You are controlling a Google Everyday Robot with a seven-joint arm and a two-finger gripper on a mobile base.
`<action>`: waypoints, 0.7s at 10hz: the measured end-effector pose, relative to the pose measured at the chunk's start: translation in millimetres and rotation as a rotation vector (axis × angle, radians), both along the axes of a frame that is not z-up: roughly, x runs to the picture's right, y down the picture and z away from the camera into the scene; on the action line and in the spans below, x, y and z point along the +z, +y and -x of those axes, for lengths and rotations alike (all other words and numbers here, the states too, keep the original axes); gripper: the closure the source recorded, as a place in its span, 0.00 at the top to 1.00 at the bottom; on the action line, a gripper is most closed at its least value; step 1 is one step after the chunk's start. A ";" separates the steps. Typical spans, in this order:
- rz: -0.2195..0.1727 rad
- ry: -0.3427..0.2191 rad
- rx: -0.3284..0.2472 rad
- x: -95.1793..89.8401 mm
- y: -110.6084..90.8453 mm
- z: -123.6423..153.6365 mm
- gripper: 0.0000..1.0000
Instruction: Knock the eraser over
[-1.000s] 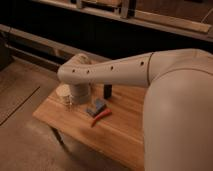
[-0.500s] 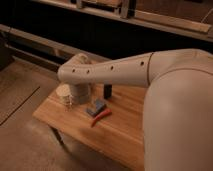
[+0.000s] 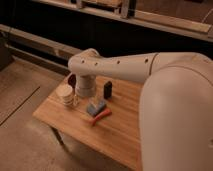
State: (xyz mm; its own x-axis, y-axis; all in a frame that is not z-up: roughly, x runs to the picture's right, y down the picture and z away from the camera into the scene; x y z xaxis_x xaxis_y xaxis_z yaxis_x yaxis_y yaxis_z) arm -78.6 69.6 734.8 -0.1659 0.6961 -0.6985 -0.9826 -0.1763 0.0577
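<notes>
one wide white shell of my own arm (image 3: 175, 115) fills the near right side and covers the right end of the wooden table (image 3: 117, 142). ahead of it, on the bare planks, a red-orange handled tool (image 3: 101, 116) lies flat and slanted. right behind it is a flat blue-grey block (image 3: 96, 106); whether the two touch i cannot tell. left of the block, near the table's left corner, a pale round container (image 3: 65, 95) stands upright. a little farther back the eraser (image 3: 107, 90), a small black block, stands upright on its end toward the middle of the table, apart from the blue-grey block and just to the right of my wrist. my forearm runs from the right across the back of the table, bends at a rounded joint and drops as a pale cylinder toward the wood. my gripper (image 3: 85, 93) is at the lower end of that cylinder, well above the table, between the pale container and the eraser, beside the eraser with a gap showing between them. i cannot tell how far open it is or whether it has hold of anything. a dark bowl (image 3: 71, 80) peeks out from behind the wrist on its left. beyond the table lie a grey floor (image 3: 22, 100) and a dark wall (image 3: 75, 30) crossed by pale rails.
</notes>
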 end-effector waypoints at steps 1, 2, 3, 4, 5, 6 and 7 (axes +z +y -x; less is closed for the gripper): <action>0.007 0.025 0.017 3.7 -3.5 -10.7 0.65; 0.014 0.054 0.030 6.8 -7.3 -22.2 0.65; 0.031 0.126 0.027 11.0 -12.1 -46.1 0.65; 0.037 0.160 0.025 11.5 -15.9 -55.8 0.65; 0.042 0.198 0.028 11.1 -21.3 -68.4 0.65; 0.045 0.243 0.033 9.2 -27.2 -84.7 0.65; 0.047 0.274 0.038 7.0 -30.6 -96.5 0.65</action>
State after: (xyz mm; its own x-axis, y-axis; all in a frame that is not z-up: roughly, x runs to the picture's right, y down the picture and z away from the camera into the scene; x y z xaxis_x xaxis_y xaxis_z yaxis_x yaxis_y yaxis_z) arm 17.9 39.0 741.8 -0.3783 0.6540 -0.6551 -0.9220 -0.2034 0.3293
